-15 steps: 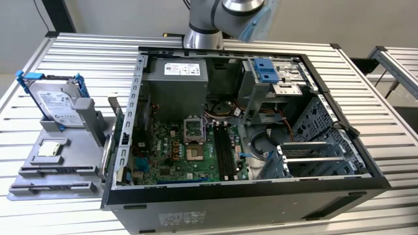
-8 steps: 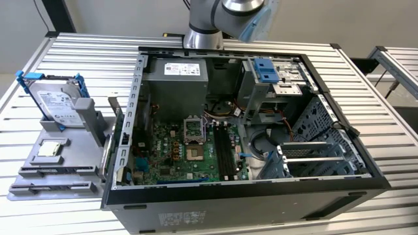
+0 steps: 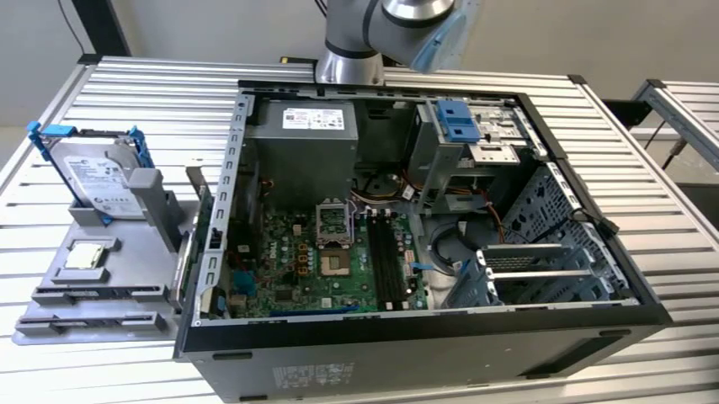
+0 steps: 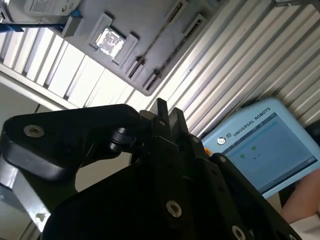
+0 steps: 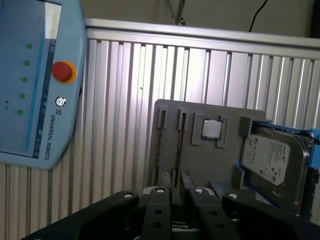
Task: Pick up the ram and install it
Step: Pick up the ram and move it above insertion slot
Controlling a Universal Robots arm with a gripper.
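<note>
Holder: a flat grey plastic holder tray lies on the ribbed aluminium table at the exterior view's left, just beside the computer case.
Ram: it cannot be made out for sure. Two long narrow slots at the tray's near end each show a thin dark line, and whether either line is the dark memory stick cannot be told.
Jaws: the black gripper has its jaws drawn together, with nothing seen between them. The two slots lie beyond the tips, apart from them.
Other parts on the tray: a silver hard drive in a blue frame stands at the far end, and a small square silver chip sits between it and the slots.
Case: a black open tower case lies on its side in the middle, with a green motherboard on its floor.
Arm: the silver and grey robot arm rises at the far edge of the table, behind the case.
Exterior view alone: the case interior and the arm.
Wrist views alone: the gripper, and a light blue teach pendant with a red button.
Writing: white printed labels sit on the hard drive and on the grey power supply box. The pendant carries print along its edge.
</note>
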